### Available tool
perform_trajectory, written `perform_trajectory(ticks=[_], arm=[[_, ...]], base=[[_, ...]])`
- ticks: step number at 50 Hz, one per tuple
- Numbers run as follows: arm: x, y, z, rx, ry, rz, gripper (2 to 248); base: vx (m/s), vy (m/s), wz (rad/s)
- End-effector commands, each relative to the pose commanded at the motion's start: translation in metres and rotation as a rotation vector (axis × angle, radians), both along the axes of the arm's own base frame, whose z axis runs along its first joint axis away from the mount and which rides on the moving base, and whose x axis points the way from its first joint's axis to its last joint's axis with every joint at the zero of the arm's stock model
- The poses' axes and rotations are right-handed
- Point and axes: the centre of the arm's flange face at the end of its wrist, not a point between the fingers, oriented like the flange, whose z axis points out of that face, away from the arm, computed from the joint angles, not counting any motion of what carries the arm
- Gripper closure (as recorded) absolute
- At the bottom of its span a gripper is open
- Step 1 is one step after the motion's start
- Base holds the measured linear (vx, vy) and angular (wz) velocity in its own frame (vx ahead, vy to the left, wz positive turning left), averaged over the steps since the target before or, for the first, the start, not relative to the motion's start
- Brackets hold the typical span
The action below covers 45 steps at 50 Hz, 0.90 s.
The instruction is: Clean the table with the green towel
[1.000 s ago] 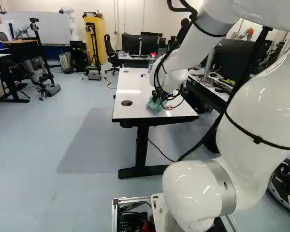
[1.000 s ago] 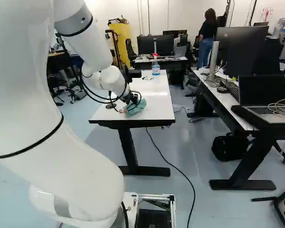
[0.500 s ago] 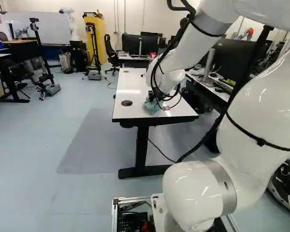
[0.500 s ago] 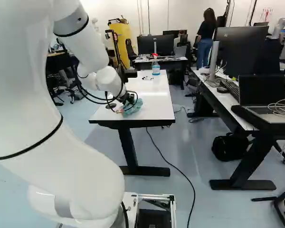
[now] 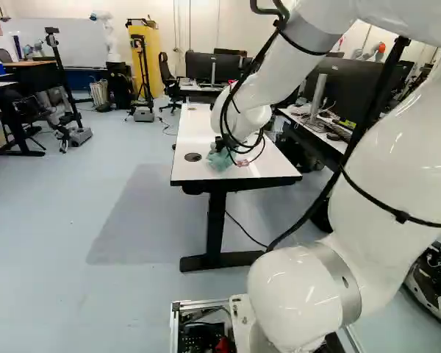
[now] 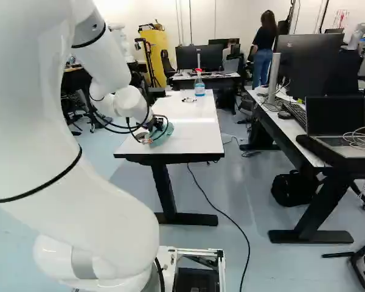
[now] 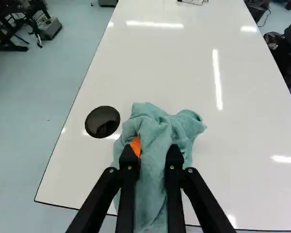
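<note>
In the right base view my gripper (image 6: 156, 123) is low over the near part of the white table (image 6: 198, 137), and the green towel (image 6: 164, 134) bunches against the tabletop beneath it. Seen from the wrist, both fingers of my gripper (image 7: 151, 153) press the towel (image 7: 160, 133) from two sides, with one orange pad (image 7: 136, 145) showing. The cloth spreads ahead of the fingertips and hangs back between them. Its underside is hidden.
A round black cap (image 7: 102, 122) lies in the tabletop beside the towel. Farther along the table stand a spray bottle (image 6: 199, 84) and a small object (image 6: 188, 100). Right of it is a desk with a laptop (image 6: 337, 125). Another robot (image 5: 105, 33) stands far back.
My gripper has moved left across the tabletop, carrying the towel toward the round cap's side. The base has not moved, and the table and bottle stand where they were.
</note>
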Motion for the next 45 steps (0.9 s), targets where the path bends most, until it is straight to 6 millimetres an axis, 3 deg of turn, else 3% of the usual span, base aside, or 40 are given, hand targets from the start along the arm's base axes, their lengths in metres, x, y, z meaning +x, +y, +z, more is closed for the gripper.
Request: perform_trajectory(ticks=[20,45], arm=[[0.005,0.032,0.000,-0.006,-0.001,0.078,187],[0.028,0.074,0.001,-0.005,-0.005,0.153,187]], base=[[0.000,0.000,0.000],[0.000,0.000,0.000]])
